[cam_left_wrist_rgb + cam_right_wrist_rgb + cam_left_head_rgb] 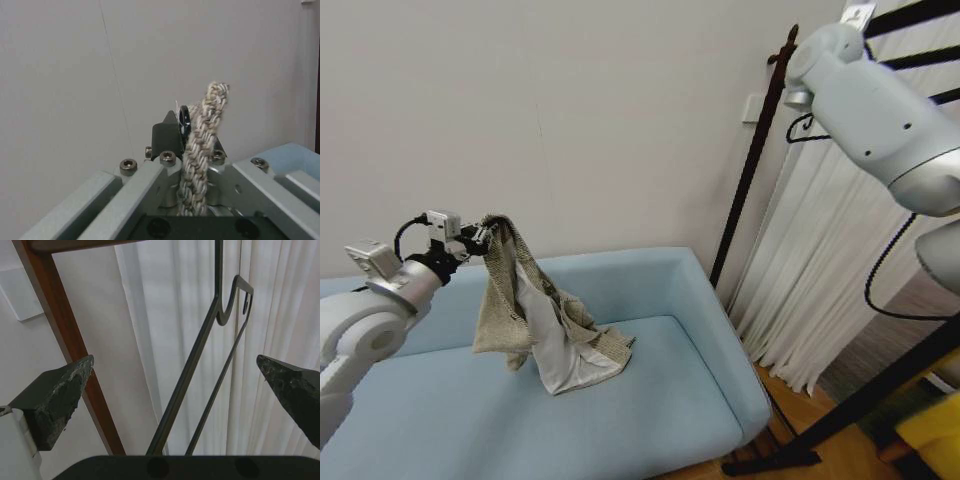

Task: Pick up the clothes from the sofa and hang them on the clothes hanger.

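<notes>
A beige knitted garment [528,320] with a pale lining hangs from my left gripper [485,238], its lower end resting on the light blue sofa [650,400]. In the left wrist view the knit edge [200,155] runs up between the shut fingers. My right arm [880,105] is raised at the upper right, close to the dark wooden clothes rack pole [750,160] and a black wire hanger [803,128]. In the right wrist view my right gripper [175,390] is open, with the black hanger [200,355] between its fingertips [55,395] and the brown pole [70,345] beside them.
A plain grey wall is behind the sofa. White curtains [810,280] hang to the right of the rack. The rack's black base [770,462] sits on wooden floor beside the sofa's right end. A yellow object [930,435] lies at the bottom right.
</notes>
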### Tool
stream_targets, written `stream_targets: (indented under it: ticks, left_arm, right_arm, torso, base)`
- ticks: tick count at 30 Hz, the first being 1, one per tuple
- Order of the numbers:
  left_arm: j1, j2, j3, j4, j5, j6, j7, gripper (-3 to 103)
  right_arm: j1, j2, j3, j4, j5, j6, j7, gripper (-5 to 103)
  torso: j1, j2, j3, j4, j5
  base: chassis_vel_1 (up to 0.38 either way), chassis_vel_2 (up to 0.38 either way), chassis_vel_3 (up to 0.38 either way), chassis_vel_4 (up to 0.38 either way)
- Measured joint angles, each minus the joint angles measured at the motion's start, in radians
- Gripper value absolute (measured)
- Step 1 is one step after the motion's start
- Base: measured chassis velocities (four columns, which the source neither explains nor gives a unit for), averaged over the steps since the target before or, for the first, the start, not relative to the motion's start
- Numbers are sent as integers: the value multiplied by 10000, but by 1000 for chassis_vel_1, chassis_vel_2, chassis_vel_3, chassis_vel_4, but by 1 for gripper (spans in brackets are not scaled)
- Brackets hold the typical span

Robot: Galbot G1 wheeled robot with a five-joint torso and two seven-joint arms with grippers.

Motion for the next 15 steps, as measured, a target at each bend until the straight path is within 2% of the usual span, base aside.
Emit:
stream_targets:
  ticks: [2, 4, 6, 7, 9, 12, 15]
  left_arm:
    - [2, -24, 37, -29, 45, 10, -4, 2]
    - [-2, -29, 72, -33, 75, 12, -5, 2]
    - [-80, -38, 185, -39, 123, 25, -15, 2]
    - [-80, -38, 185, -39, 123, 25, -15, 2]
    - [-188, -43, 293, -63, 140, 50, -46, 2]
    - [-270, -42, 371, -80, 141, 70, -68, 2]
    - [-360, -29, 454, -95, 137, 81, -82, 2]
  right_arm:
    - [-72, 54, 97, -236, -208, -1, -222, 103]
    - [-104, 63, 134, -324, -264, -1, -285, 100]
    - [-166, 47, 196, -437, -339, -2, -367, 90]
    - [-166, 47, 196, -437, -339, -2, -367, 90]
    - [-215, 3, 239, -465, -395, 0, -486, 80]
    - [-238, -29, 274, -449, -403, 1, -544, 74]
    - [-277, -111, 282, -332, -396, 5, -574, 58]
  torso:
    - [-1, 1, 0, 2, -2]
    - [0, 0, 0, 3, -1]
    - [0, 0, 0, 0, -1]
    - [0, 0, 0, 0, -1]
    - [0, 0, 0, -3, 1]
    - [0, 0, 0, -2, 1]
    - [0, 0, 0, 0, -1]
  base:
    - [0, 0, 0, 0]
    - [0, 0, 0, 0]
    - [0, 0, 0, 0]
    - [0, 0, 0, 0]
    - [0, 0, 0, 0]
    - [0, 0, 0, 0]
    - [0, 0, 0, 0]
